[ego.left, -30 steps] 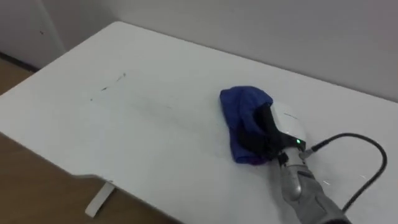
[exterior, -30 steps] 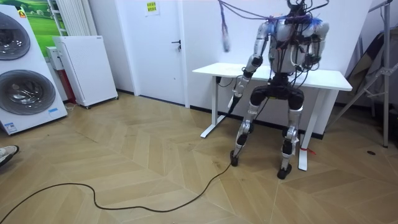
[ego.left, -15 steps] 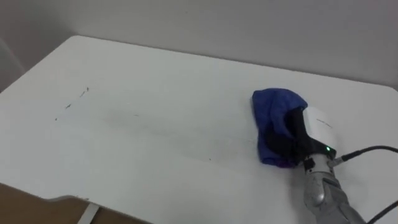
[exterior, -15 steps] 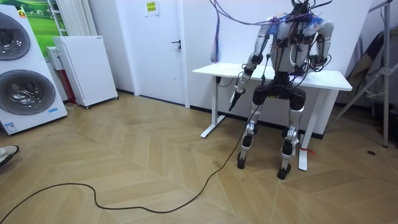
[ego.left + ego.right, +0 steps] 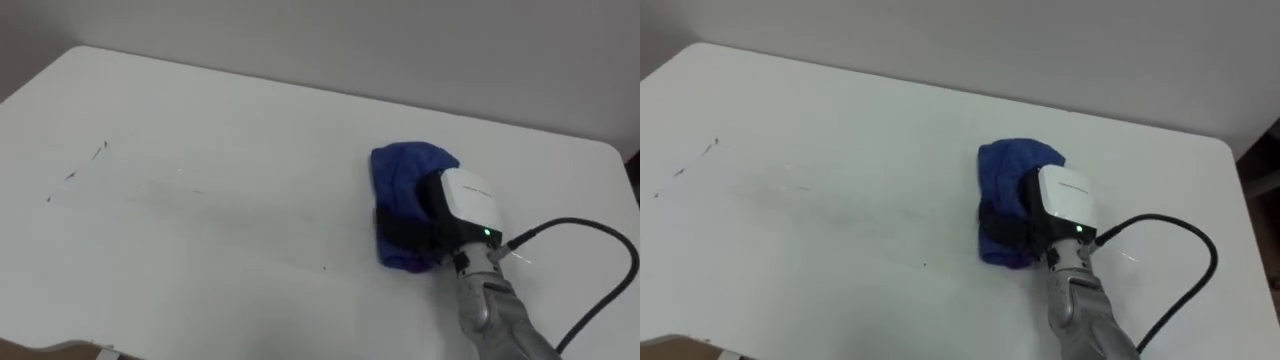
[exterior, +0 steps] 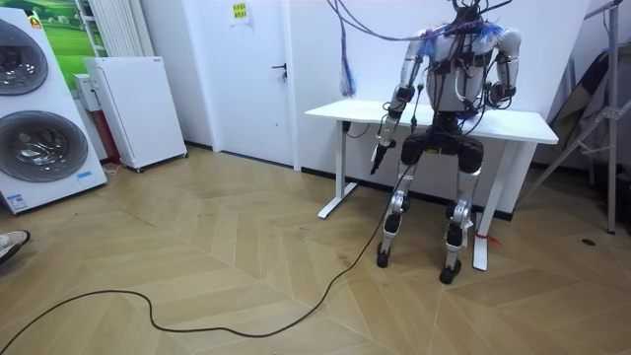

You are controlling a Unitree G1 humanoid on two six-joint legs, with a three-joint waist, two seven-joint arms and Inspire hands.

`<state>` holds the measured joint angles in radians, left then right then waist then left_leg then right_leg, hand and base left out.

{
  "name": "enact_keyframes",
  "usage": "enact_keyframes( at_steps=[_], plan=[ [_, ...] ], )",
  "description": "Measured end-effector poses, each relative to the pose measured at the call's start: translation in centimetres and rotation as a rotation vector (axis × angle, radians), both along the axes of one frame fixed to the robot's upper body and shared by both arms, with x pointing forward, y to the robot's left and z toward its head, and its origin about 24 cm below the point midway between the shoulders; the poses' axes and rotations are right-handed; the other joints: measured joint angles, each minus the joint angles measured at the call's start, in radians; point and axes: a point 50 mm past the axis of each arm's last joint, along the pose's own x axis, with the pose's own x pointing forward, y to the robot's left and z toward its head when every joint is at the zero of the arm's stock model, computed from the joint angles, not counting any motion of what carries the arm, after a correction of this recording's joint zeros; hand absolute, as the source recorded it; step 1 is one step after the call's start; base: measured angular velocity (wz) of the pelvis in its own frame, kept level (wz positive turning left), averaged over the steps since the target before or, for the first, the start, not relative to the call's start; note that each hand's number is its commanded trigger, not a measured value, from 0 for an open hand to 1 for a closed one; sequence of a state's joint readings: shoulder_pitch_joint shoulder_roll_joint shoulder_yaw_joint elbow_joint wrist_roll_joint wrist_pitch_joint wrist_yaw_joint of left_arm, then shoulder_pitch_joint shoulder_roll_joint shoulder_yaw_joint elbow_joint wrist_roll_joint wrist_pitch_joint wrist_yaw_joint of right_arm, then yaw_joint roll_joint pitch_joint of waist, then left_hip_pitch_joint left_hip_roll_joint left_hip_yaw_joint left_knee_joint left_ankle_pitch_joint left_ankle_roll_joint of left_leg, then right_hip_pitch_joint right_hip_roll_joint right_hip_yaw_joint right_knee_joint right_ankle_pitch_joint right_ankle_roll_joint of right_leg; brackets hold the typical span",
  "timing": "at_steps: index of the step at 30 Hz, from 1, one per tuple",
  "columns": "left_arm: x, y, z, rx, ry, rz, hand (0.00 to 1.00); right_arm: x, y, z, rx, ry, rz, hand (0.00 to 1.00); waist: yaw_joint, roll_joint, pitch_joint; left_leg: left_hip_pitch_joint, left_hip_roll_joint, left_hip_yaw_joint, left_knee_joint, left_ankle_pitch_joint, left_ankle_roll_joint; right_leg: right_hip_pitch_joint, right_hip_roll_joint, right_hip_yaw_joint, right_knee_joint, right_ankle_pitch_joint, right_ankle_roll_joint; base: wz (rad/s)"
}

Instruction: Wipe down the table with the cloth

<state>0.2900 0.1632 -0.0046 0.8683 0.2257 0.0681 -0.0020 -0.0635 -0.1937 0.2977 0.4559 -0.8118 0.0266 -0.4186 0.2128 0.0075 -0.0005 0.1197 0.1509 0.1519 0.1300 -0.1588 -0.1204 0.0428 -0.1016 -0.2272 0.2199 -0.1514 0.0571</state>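
Left eye view: the right hand (image 5: 466,208) rests on the blue cloth (image 5: 403,175) on the counter's (image 5: 220,130) right half, well in from the right edge. The cloth covers only part of the hand's front, and the hand is closed. Room view: the robot stands at the counter's near edge, with its left hand (image 6: 378,158) hanging below the top, state unclear.

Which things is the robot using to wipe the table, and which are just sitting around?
For the job:
crumpled blue cloth
flat white table
right hand, resting on the cloth
small dark marks on the table

Just standing about:
white washing machine
low white cabinet
white door
left hand, hanging by the robot's side
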Motion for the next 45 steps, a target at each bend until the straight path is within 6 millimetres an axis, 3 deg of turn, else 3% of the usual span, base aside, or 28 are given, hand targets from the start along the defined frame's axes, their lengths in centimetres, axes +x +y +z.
enact_keyframes(
  at_steps=[8, 17, 23, 25, 29, 35, 38, 45],
  plan=[
    [0.4, -0.1, 0.1, -0.029, -0.047, 0.131, 0.0, -0.5, 0.2, 0.0, 0.004, 0.001, 0.002, 0.0, -0.038, -0.008, 0.0023, 0.012, -0.001, 0.002, -0.003, -0.002, 0.001, 0.008, 0.0, 0.006, 0.001, -0.002, 0.002, 0.0],
    [2.4, -0.3, 0.3, -0.072, -0.122, 0.162, 0.0, -1.9, 0.3, 1.1, 0.035, -0.044, 0.009, 0.0, -0.067, -0.012, 0.0001, 0.011, -0.001, 0.007, -0.006, -0.002, 0.0, 0.005, 0.001, 0.008, 0.0, -0.002, 0.003, 0.0],
    [2.8, -0.2, 0.4, -0.08, -0.158, 0.191, 0.0, -1.5, 0.4, 3.7, 0.078, -0.152, 0.031, 0.0, -0.096, -0.008, 0.0018, 0.008, -0.003, 0.02, -0.006, -0.002, 0.0, -0.01, 0.0, 0.021, 0.003, -0.001, 0.003, -0.06],
    [2.4, 0.1, 0.3, -0.091, -0.149, 0.23, 0.0, -1.1, -0.2, 5.6, 0.096, -0.242, 0.016, 0.0, -0.1, -0.007, 0.0013, 0.014, -0.002, 0.044, -0.006, -0.002, 0.0, -0.009, 0.0, 0.027, 0.002, -0.001, 0.003, -0.07],
    [1.4, 0.3, -0.1, -0.097, -0.114, 0.28, 0.0, -0.9, -1.0, 7.1, 0.13, -0.318, -0.005, 0.0, -0.112, -0.008, -0.0008, 0.02, -0.003, 0.051, -0.006, -0.002, 0.0, -0.006, 0.0, 0.034, 0.003, -0.001, 0.003, -0.04],
    [-0.6, 1.5, -0.2, -0.068, -0.069, 0.341, 0.0, -0.7, -4.6, 9.6, 0.098, -0.432, -0.095, 0.0, -0.158, -0.029, 0.0048, 0.016, -0.003, 0.051, -0.002, -0.002, 0.001, -0.01, -0.001, 0.035, 0.01, -0.004, 0.007, 0.0],
    [-1.4, 2.3, -0.1, -0.054, -0.07, 0.399, 0.0, -1.1, -7.4, 11.2, 0.067, -0.526, -0.208, 0.0, -0.168, -0.045, 0.0, 0.02, -0.004, 0.053, -0.002, -0.002, 0.001, -0.007, -0.001, 0.037, 0.002, -0.004, 0.007, 0.01],
    [-2.8, 4.0, 0.5, -0.018, -0.08, 0.469, 0.0, -3.9, -13.5, 12.6, 0.057, -0.678, -0.467, 0.0, -0.208, -0.06, 0.0017, 0.027, -0.004, 0.054, -0.002, -0.004, 0.003, 0.0, -0.001, 0.039, 0.001, -0.004, 0.007, -0.01]
  ],
)
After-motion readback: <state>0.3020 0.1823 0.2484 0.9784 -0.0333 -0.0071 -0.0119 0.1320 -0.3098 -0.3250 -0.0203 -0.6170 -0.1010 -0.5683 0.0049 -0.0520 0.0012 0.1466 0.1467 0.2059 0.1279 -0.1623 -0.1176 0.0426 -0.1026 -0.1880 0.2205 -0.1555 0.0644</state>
